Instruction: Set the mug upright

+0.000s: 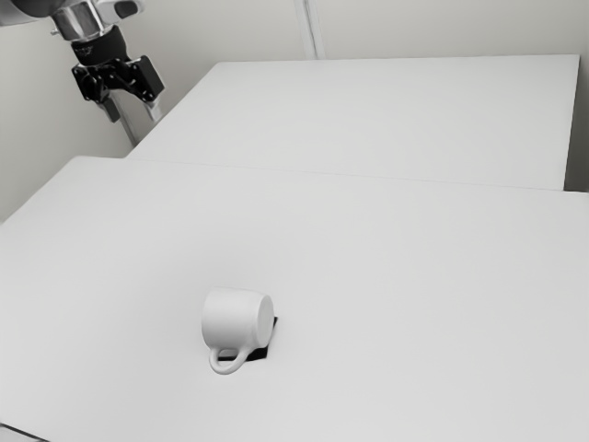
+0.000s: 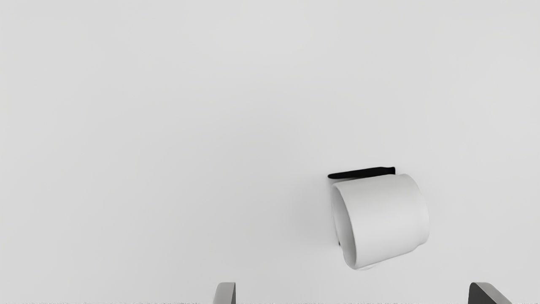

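Mug (image 1: 235, 318), lying on its side; may roll if the gripper (image 2: 353, 292), wide-spread and empty, catches it off-centre.

Bright, pale, nearly colourless light over white table (image 1: 414, 258); source hard to tell. Mug (image 1: 230, 318), below centre of exterior view, nearly melts into tabletop, shaded softly along its curve. Jet-black, hard-edged patch (image 1: 259, 353) tight beside it, like shadow. Mug's hollow greyer in wrist view; faint dusky haze on table outside its mouth. Metal arm (image 1: 83, 22), upper left of exterior view, catches bright glints.
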